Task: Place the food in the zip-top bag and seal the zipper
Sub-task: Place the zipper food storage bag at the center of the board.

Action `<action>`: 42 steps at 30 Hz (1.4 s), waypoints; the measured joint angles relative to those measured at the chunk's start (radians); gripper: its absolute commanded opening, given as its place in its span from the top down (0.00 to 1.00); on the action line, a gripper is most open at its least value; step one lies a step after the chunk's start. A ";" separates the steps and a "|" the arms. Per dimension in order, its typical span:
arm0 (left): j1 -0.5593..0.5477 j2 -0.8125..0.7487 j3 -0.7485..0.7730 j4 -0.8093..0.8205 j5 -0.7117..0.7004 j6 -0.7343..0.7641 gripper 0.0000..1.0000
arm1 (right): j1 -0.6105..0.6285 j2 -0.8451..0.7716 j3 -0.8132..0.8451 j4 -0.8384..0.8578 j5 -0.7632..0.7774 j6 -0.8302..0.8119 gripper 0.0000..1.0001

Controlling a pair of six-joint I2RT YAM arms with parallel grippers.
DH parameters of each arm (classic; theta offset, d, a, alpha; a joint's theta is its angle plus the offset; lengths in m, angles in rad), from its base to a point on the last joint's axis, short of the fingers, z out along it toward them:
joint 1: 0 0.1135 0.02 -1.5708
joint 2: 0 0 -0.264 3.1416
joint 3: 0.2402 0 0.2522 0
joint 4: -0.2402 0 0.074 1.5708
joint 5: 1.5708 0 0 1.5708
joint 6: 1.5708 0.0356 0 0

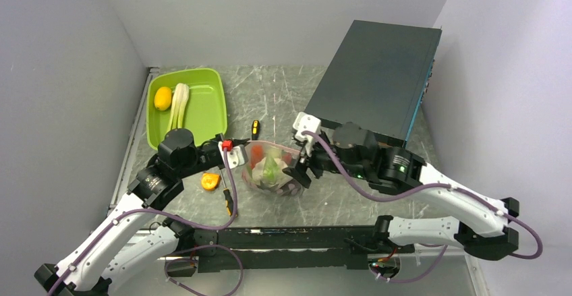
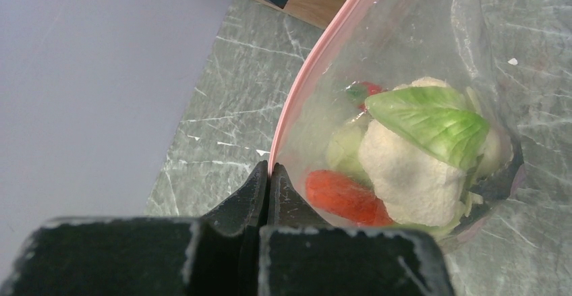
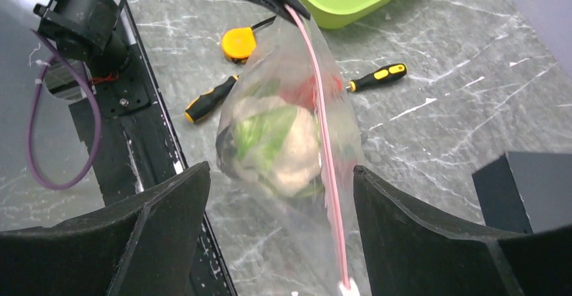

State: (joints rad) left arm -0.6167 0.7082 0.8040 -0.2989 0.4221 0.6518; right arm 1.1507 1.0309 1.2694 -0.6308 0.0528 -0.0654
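Note:
The clear zip-top bag [image 1: 270, 168] hangs between my two grippers, just above the table. Inside lie white cauliflower [image 2: 405, 171], a light-green leafy head [image 2: 432, 117] and red chili peppers [image 2: 344, 196]. My left gripper [image 2: 269, 169] is shut on the pale pink zipper [image 2: 303, 83] at the bag's left end. In the right wrist view the zipper [image 3: 322, 131] runs between the spread fingers of my open right gripper [image 3: 280, 181], touching neither. The food [image 3: 280, 141] shows through the bag [image 3: 283, 195]. In the top view the left gripper [image 1: 236, 154] and right gripper [image 1: 301, 171] flank the bag.
A lime-green tray [image 1: 206, 110] with a yellow piece [image 1: 162, 98] and a pale stalk stands at the back left. An orange tape measure [image 1: 210, 181] and two yellow-and-black screwdrivers [image 1: 228, 198] [image 1: 255, 129] lie near the bag. A large dark box [image 1: 374, 80] stands at the back right.

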 measured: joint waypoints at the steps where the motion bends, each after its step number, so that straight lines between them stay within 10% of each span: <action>1: 0.000 0.000 0.000 0.000 0.004 0.000 1.00 | -0.002 0.023 0.010 0.004 0.000 0.003 0.21; 7: 0.000 0.000 0.000 -0.006 0.045 0.002 1.00 | -0.076 0.155 0.036 0.031 -0.063 0.037 0.26; 15: 0.000 0.000 0.000 -0.017 0.100 0.003 1.00 | -0.114 0.188 0.040 0.055 -0.158 0.096 0.60; 22: 0.000 -0.002 0.000 -0.020 0.112 0.002 1.00 | -0.129 0.213 0.044 0.060 -0.189 0.130 0.64; 26: 0.000 -0.009 0.000 -0.020 0.115 0.002 1.00 | -0.129 0.221 0.044 0.066 -0.190 0.137 0.93; 30: 0.000 -0.012 0.000 -0.018 0.111 -0.003 0.73 | -0.128 0.221 0.044 0.079 -0.182 0.155 1.00; 34: 0.000 -0.025 0.000 0.002 0.073 -0.019 0.03 | -0.129 0.209 0.036 0.079 -0.084 0.177 1.00; 42: 0.000 -0.150 -0.088 0.157 -0.148 -0.065 0.00 | -0.130 0.038 -0.017 -0.028 0.126 0.215 1.00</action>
State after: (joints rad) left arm -0.6167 0.5579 0.7158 -0.1421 0.2741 0.5869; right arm 1.0206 1.0687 1.2522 -0.6590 0.1791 0.1497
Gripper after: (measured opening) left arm 0.995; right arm 0.010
